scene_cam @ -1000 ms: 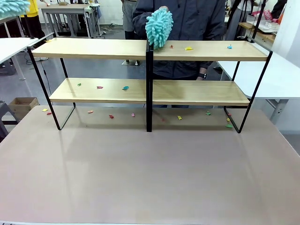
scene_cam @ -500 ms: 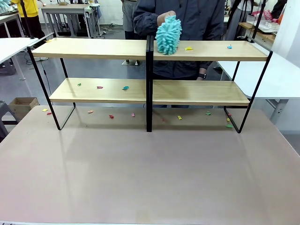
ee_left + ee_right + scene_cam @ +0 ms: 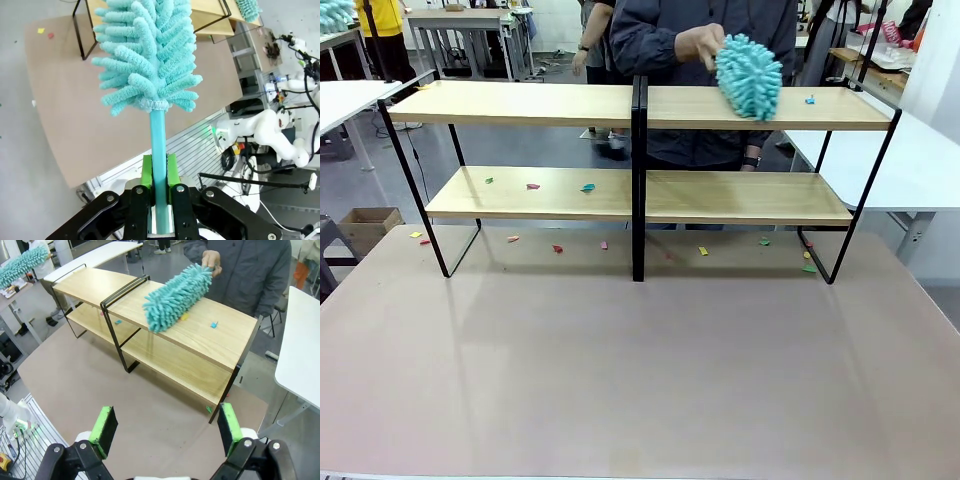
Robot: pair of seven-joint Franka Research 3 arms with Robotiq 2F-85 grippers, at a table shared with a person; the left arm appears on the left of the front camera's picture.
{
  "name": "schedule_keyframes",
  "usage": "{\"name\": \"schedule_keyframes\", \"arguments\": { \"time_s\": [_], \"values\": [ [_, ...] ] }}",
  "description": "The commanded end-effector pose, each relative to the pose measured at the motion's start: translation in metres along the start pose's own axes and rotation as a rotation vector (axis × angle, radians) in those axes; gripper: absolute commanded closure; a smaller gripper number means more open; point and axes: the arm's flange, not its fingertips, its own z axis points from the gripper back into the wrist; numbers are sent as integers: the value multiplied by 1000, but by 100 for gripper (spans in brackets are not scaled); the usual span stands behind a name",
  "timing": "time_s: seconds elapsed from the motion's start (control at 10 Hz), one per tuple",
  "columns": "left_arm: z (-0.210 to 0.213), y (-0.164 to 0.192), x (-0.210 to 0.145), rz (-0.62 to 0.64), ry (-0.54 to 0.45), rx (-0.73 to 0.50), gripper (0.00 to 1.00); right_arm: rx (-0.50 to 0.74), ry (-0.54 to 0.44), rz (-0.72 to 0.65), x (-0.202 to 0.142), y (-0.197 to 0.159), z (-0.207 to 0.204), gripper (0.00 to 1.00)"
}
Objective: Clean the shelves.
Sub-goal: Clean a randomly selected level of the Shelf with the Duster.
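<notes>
In the front view, the shelves [image 3: 520, 103] run across the upper half of the frame. At the top right, a person's hand [image 3: 700, 45] holds the person's duster [image 3: 748, 75] over the right top board. Coloured scraps [image 3: 587, 187] lie on the lower left board, and more lie on the table [image 3: 620, 380] under the rack.

In the left wrist view, the left gripper [image 3: 159, 170] at the bottom centre is clamped on the handle [image 3: 158, 135] of a second duster [image 3: 147, 55]. Its fluffy head stands up through the middle of the frame. The shelves [image 3: 205, 12] sit at the top edge, partly hidden behind this head.

In the right wrist view, the right gripper [image 3: 166, 429] at the bottom has its jaws spread wide with nothing between them. The shelves [image 3: 200, 335] cross the middle of the frame, and the person's duster [image 3: 177, 295] lies slanted over the top board.

We judge that the person's sweep of the top right board is the step in hand, while our own duster has not yet met the wood. The next move calls for lowering the second duster to the left boards, laying its head along the wood and pushing the scraps off an edge. It must stay clear of the centre post and the person's hand.
</notes>
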Motion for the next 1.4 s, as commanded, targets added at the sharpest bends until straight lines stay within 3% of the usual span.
{"name": "schedule_keyframes", "arguments": {
  "time_s": [0.0, 0.2, 0.3, 0.4, 0.7, 0.8, 1.3],
  "values": [
    [-20, -24, 25, 0, 29, 17, 87, 7, -8, 1, 1, 1, 0, 0],
    [-60, -60, 50, 35, 72, 81, 87, 7, -8, 1, 1, 1, 0, 0],
    [-80, -80, 61, 84, 86, 56, 87, 7, -8, 1, 1, 1, 0, 0],
    [-103, -99, 70, 127, 3, 174, 87, 7, -8, 1, 1, 1, 0, 0],
    [-171, -147, 80, 75, -17, 348, 87, 7, -8, 1, 1, 1, 0, 0],
    [-193, -153, 87, 72, -66, 424, 87, 7, -8, 1, 1, 1, 0, 0],
    [-258, -144, 113, 14, 70, 597, 87, 7, -8, 1, 1, 1, 0, 0]
  ]
}}
